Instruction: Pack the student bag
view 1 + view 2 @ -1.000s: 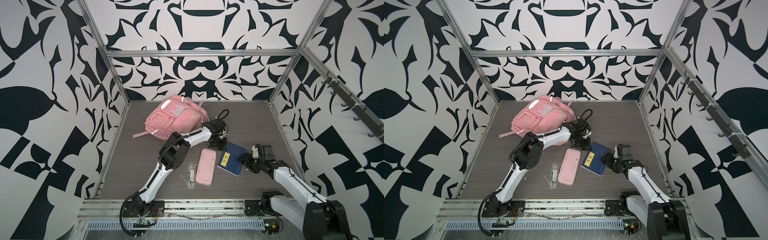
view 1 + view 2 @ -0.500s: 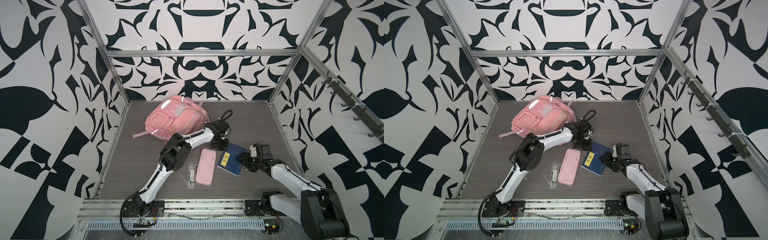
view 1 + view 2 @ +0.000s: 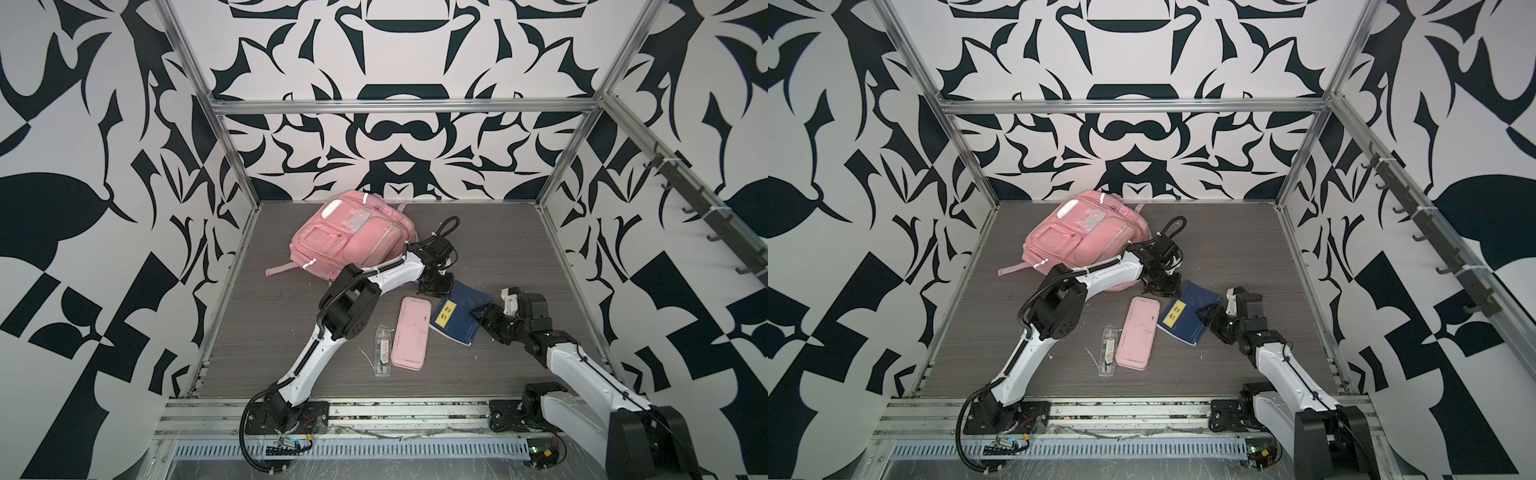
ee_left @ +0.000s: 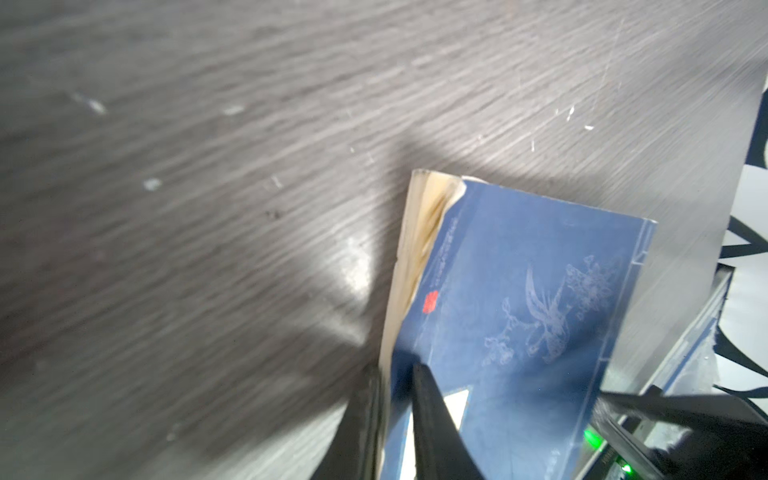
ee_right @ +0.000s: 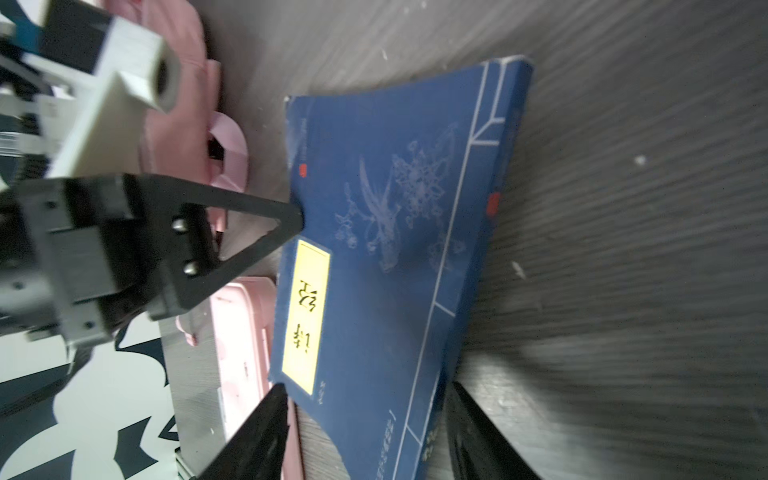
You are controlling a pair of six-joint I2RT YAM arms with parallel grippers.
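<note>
The student bag (image 3: pixel 353 237) (image 3: pixel 1084 241), a pink backpack, lies at the back left of the grey floor. In front of it a blue book (image 3: pixel 461 316) (image 3: pixel 1187 316) with a yellow label rests at a slant. My left gripper (image 3: pixel 435 286) (image 3: pixel 1160 286) (image 4: pixel 395 370) is shut on the book's (image 4: pixel 519 311) far page edge, one finger under it and one on the cover. My right gripper (image 3: pixel 481 318) (image 3: pixel 1208 316) (image 5: pixel 369 386) is open, and its fingers straddle the near spine corner of the book (image 5: pixel 395 249) with gaps on both sides.
A flat pink pencil case (image 3: pixel 410 332) (image 3: pixel 1138 332) (image 5: pixel 245 332) lies just left of the book. A clear plastic packet (image 3: pixel 383 351) (image 3: pixel 1108 351) lies beside it. Patterned walls with metal posts enclose the floor, and a hook rail (image 3: pixel 706 220) runs along the right wall.
My right gripper has stayed at the book's corner. My left gripper has stayed at the book's far edge and its jaws have narrowed.
</note>
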